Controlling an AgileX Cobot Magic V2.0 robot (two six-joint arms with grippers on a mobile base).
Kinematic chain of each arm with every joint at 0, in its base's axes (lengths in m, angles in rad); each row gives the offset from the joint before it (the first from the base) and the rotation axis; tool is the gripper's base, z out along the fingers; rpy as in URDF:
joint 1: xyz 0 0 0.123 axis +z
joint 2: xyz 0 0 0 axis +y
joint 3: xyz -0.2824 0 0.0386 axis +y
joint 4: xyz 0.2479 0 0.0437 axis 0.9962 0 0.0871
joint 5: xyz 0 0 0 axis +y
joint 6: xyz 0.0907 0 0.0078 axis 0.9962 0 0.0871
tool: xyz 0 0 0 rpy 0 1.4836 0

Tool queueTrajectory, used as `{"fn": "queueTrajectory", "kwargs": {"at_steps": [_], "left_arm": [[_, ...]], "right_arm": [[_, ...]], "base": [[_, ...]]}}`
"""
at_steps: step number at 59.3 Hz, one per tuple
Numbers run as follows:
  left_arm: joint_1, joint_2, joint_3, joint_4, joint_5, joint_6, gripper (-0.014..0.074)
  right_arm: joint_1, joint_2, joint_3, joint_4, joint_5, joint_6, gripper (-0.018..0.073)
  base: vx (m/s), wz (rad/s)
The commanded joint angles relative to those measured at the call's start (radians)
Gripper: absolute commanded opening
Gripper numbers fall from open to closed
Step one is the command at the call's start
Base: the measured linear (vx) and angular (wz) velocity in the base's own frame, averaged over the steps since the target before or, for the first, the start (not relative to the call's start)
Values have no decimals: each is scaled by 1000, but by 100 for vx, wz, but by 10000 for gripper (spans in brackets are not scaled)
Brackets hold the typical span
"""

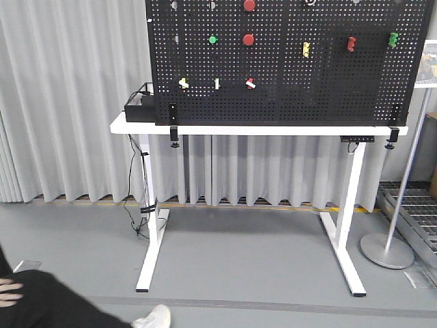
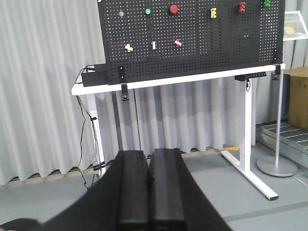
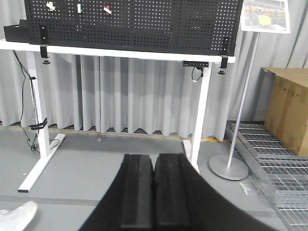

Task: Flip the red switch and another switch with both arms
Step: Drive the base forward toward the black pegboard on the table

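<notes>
On the black pegboard [image 1: 287, 68], the bottom row ran yellow switch [image 1: 183, 83], white switch [image 1: 217, 83], then the red switch [image 1: 250, 83], left of the board's middle and below a round red button [image 1: 248, 39]. Its long axis lay aslant, but it was too small to tell which end pointed out. The front and right wrist views showed a white shoe [image 1: 153, 318] at the lower left. The left gripper [image 2: 149, 192] had its pads pressed together on nothing, well apart from the board. The right gripper [image 3: 154, 192] was likewise together and empty, and its view showed a floor grating [image 3: 269, 159] and most of a cardboard box [image 3: 288, 110]. The board stood clamped on a white table [image 1: 136, 127] before grey curtains [image 1: 61, 102], on a grey floor [image 1: 259, 260].
</notes>
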Motion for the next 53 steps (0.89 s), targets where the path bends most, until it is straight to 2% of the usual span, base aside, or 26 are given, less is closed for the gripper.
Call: {"fn": "queueTrajectory", "kwargs": {"at_steps": [1,53], "left_arm": [[1,-19,18,-3,-77,-12,3],[1,-19,18,-3,-77,-12,3]], "right_arm": [[-7,-10,5,-2,-88,-7,-6],[-7,-10,5,-2,-86,-7,-6]], "base": [[0,0],[4,0]]}}
